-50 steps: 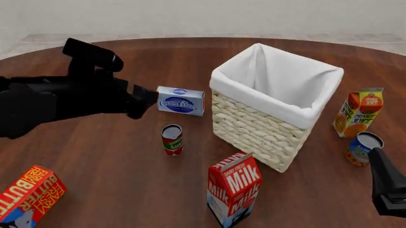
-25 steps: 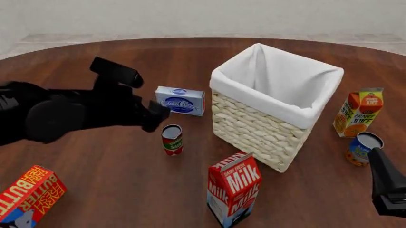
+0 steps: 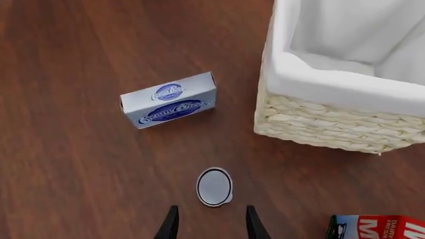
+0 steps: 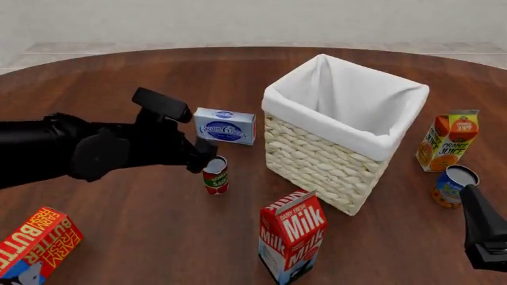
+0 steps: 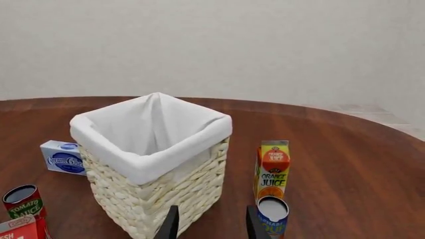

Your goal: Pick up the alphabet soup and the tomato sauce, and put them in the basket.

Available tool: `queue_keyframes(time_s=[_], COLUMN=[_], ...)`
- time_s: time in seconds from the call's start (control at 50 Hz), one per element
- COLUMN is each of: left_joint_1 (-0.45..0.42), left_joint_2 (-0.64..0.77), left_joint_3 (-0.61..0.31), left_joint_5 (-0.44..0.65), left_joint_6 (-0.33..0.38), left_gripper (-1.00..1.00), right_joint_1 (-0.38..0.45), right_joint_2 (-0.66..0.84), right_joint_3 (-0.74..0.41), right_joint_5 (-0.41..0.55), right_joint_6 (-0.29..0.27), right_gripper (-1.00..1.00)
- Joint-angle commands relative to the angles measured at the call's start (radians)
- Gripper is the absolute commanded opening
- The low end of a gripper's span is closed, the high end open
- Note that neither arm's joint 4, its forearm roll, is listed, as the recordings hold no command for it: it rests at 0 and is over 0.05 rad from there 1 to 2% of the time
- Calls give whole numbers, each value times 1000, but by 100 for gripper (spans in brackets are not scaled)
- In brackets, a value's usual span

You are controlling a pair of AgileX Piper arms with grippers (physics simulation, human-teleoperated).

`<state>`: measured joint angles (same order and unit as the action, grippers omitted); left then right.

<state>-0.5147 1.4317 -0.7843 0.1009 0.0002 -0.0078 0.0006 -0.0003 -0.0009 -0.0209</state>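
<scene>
Step in hand, as I read it: L hand (image 3: 208,226) lining up over the tomato sauce (image 4: 215,174) for a top-down grab. To do it well: centre the can's pale lid between the two fingers (image 3: 170,225) before dropping, come straight down so neither tip clips the rim and tips the slim can, close only once fingers are well below the lid, approx mid-label. Then lift clear before swinging toward the basket (image 4: 317,160), whose rim sits higher than the can.

L hand: spread wide, holding nothing, touching nothing. In the wrist view the can's lid lies just ahead of the fingertips, roughly on the centre line, gap wider than the can. Front view shows the hand just above and beside the can top; contact not evident. Cream cheese box (image 4: 225,125) lies beyond the can, apart from it; milk carton (image 4: 291,240) off to one side, nearer the basket.

R hand (image 5: 208,224): fingers spread, empty, hovering. Alphabet soup (image 5: 272,214) stands just beside one fingertip on the tabletop (image 4: 142,231), w/ the orange juice carton (image 5: 273,168) right behind it. Both cans outside the basket.
</scene>
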Motion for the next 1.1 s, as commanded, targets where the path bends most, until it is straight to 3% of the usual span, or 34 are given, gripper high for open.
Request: queue_keyframes(time_s=[0.02, 0.54, 1.1], left_joint_1=[-4, 8, -3], left_joint_2=[64, 216, 275], left_joint_3=[5, -4, -13], left_joint_5=[-50, -143, -171], left_joint_6=[-1, 6, 0], left_gripper=[100, 100, 100], right_joint_1=[0, 1, -2], right_joint_2=[0, 0, 2], right_joint_3=[0, 0, 0], right_joint_5=[0, 3, 0], right_joint_6=[2, -9, -8], right_gripper=[100, 100, 100])
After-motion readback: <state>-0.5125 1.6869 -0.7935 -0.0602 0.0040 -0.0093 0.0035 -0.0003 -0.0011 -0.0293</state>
